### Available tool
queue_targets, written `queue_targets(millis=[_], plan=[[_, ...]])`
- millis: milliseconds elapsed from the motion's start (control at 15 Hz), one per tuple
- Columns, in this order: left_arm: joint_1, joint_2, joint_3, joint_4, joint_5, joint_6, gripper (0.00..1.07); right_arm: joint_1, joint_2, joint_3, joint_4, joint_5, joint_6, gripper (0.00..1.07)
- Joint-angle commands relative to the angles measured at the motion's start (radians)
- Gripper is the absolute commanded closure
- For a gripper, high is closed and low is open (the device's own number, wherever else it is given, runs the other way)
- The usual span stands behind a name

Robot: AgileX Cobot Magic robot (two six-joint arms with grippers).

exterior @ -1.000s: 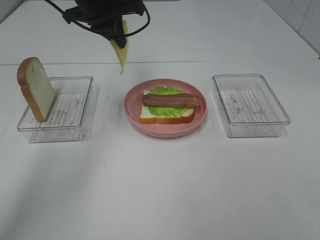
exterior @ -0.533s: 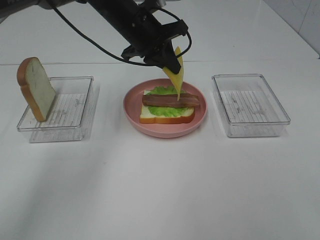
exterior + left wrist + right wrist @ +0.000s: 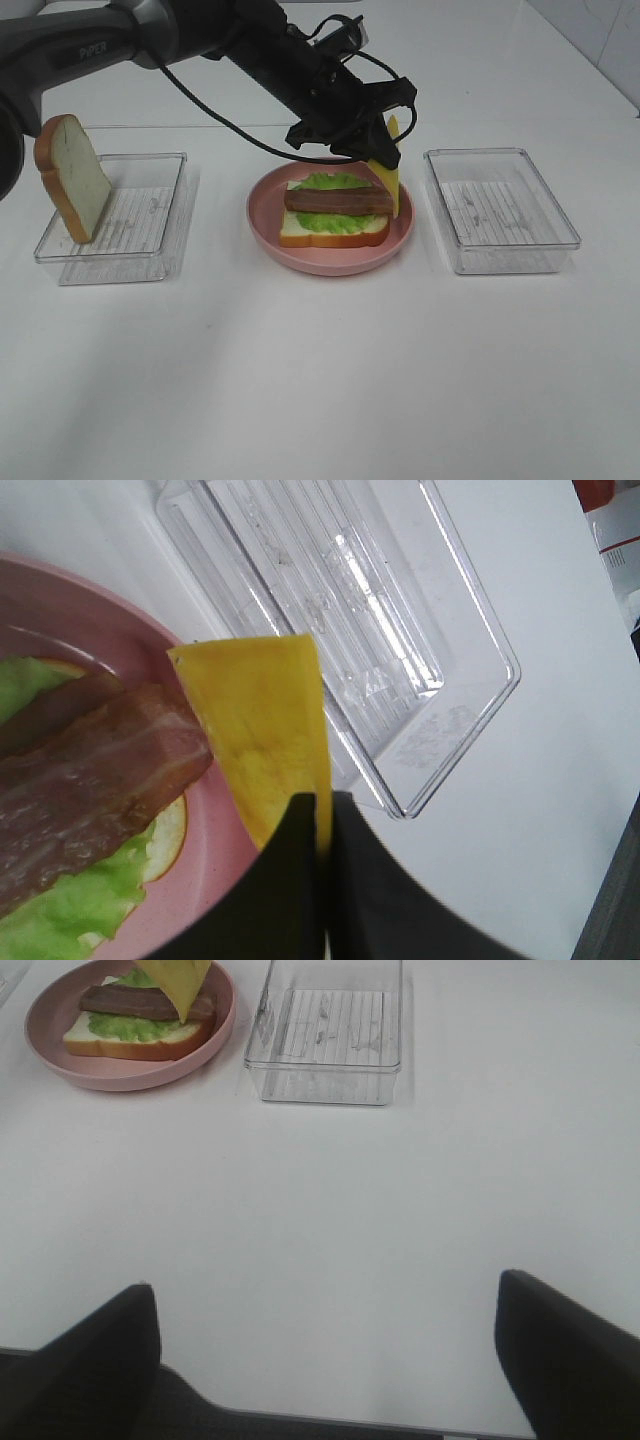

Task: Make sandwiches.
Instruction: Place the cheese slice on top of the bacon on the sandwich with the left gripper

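Note:
On the pink plate [image 3: 330, 258] lies a half-built sandwich: a bread slice [image 3: 330, 234], green lettuce [image 3: 325, 182] and a bacon strip [image 3: 338, 200]. My left gripper [image 3: 383, 150] reaches across the middle and is shut on a thin yellow cheese slice [image 3: 393, 187], which hangs upright at the bacon's right end. In the left wrist view my left gripper [image 3: 322, 810] pinches the cheese [image 3: 258, 730] beside the bacon [image 3: 90, 780]. A second bread slice [image 3: 72, 178] leans upright in the left tray [image 3: 150, 215]. My right gripper [image 3: 325, 1360] is open over bare table, well away from the plate [image 3: 130, 1075].
A clear tray [image 3: 500, 210] with nothing in it stands right of the plate and also shows in the right wrist view [image 3: 330, 1030]. The left arm and its cables [image 3: 230, 40] stretch over the back of the table.
My left gripper has carried the cheese slice from the back of the table rightward and down, to the right end of the bacon. The bread and trays have not moved.

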Motion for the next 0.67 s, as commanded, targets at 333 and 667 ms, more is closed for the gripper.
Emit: queue_targets(millis=[333,667], plan=[[0.01,0.015,-0.001,0.013,-0.021,-0.017,1.07,-0.005,-0.029,0.002,0.001,-0.006,-0.006,0.19],[0.011,0.022,-0.001,0.043,-0.02,-0.036,1.07,-0.005,-0.029,0.002,0.001,-0.006,-0.006,0.19]])
